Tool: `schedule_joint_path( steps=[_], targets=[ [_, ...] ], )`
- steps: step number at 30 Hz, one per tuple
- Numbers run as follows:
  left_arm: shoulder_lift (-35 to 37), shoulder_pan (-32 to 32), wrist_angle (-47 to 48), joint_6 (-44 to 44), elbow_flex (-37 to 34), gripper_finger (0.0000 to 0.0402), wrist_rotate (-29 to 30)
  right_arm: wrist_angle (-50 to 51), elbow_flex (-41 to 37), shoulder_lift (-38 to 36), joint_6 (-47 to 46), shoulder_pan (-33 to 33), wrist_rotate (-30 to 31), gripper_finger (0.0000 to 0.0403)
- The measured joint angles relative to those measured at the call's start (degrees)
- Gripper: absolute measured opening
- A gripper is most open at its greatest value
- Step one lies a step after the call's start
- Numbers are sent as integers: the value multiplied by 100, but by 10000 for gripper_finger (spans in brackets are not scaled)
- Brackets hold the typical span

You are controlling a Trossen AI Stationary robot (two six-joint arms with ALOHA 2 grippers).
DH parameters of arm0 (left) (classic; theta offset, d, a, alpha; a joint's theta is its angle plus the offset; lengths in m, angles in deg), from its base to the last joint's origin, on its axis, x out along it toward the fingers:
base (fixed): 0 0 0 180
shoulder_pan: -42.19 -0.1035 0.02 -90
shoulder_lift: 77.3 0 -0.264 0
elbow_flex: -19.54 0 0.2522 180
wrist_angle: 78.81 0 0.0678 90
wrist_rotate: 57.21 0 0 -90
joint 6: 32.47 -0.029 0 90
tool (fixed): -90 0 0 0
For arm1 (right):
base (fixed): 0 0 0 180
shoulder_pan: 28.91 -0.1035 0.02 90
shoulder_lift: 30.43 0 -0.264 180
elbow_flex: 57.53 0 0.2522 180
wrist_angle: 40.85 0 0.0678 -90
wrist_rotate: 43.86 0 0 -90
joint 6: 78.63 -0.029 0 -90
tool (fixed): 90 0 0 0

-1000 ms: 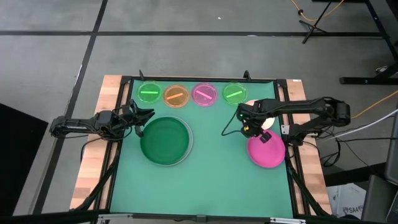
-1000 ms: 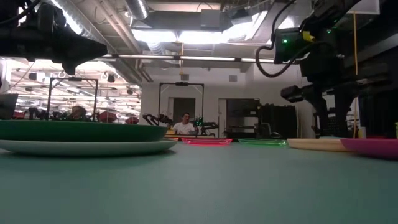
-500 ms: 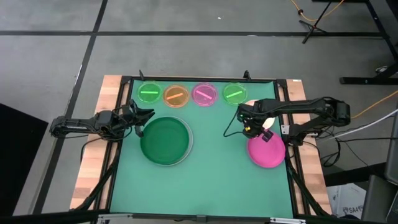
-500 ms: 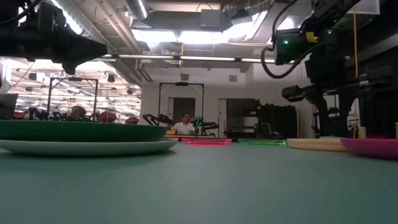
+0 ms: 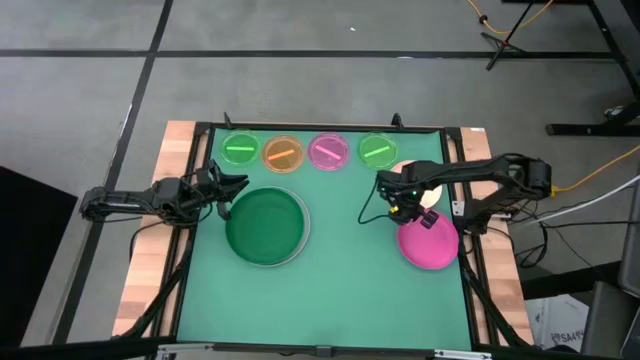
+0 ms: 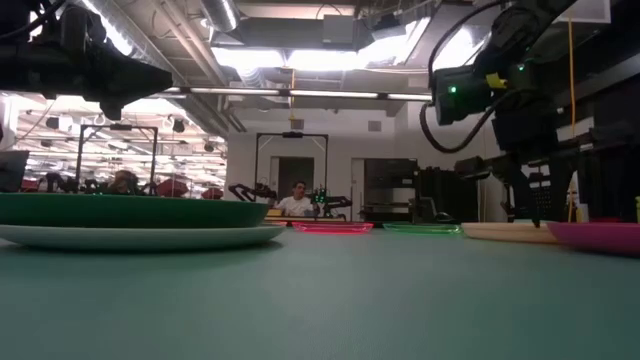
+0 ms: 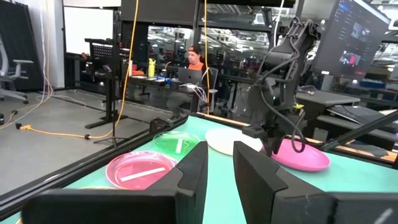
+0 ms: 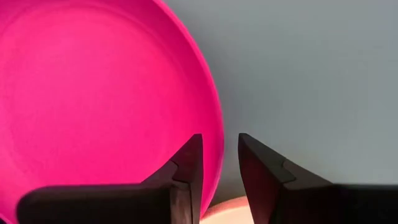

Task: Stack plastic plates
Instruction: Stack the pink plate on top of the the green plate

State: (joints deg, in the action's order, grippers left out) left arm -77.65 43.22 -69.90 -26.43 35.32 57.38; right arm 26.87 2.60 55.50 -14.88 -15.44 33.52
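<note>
On the right side of the counter [image 5: 330,290], the right claw [image 5: 407,212] hangs just over the far-left rim of the magenta plate [image 5: 429,243], its fingers [image 8: 186,165] set narrowly apart with the rim lined up in the gap, gripping nothing as far as the wrist view shows. A cream plate [image 5: 425,185] lies touching or slightly under the magenta one on its far side. At left, the dark green plate [image 5: 265,225] sits nested on the white plate [image 6: 140,236], and the left claw [image 5: 232,185] waits beside its far-left edge, narrowly open and empty. Four small translucent plates line the far edge: green [image 5: 240,150], orange [image 5: 284,153], pink [image 5: 329,150], green [image 5: 377,150]. These plates look light, stiff and smooth, so a pinch on the thin raised rim seems the only hold, and a slick lip could slip or tilt the plate. Open green surface between the two groups gives clear room for carrying; the frame rail near the magenta plate's right side leaves little margin there.
</note>
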Motion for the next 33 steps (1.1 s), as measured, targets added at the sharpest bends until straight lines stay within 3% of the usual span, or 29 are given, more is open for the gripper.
schedule_joint_path(
  steps=[14,24,33],
  targets=[
    [1,0,11,-9,0,70,0,-19,0,653,12,0,-98,88],
    [0,1,10,-4,0,70,0,16,7,660,-35,0,-155,12],
    [1,0,-176,362,2,70,-8,-54,152,671,-337,0,-542,6]
  ],
)
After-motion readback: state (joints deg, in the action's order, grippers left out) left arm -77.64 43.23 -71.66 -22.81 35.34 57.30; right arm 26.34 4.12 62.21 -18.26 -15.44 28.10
